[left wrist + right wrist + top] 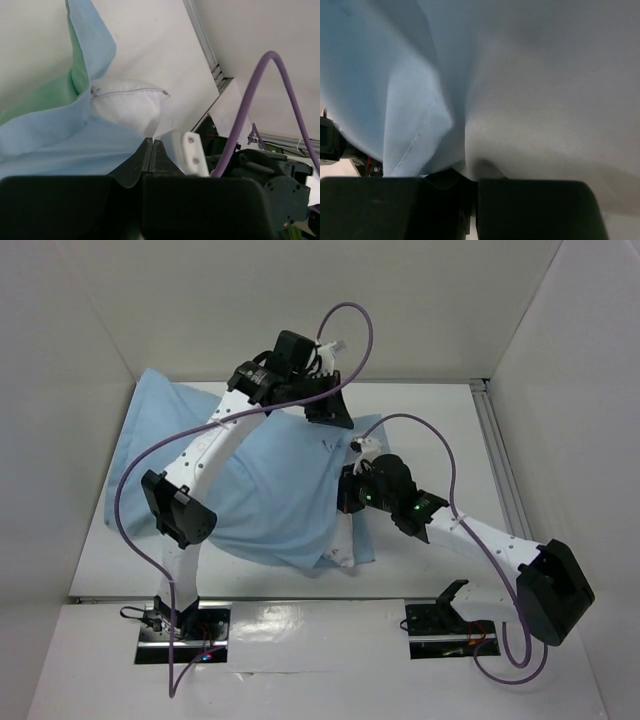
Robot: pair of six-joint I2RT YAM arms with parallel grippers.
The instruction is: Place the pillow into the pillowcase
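Our left arm (215, 435) and right arm (480, 540) are white tubes with black joint housings (553, 590), each trailing a purple cable (360, 325). We see green lights (368, 498) glowing by the right wrist, and matt black fingers (134, 167) on the left tool (151, 146).

No text, label, brand, number or sign is legible in any of the three views.
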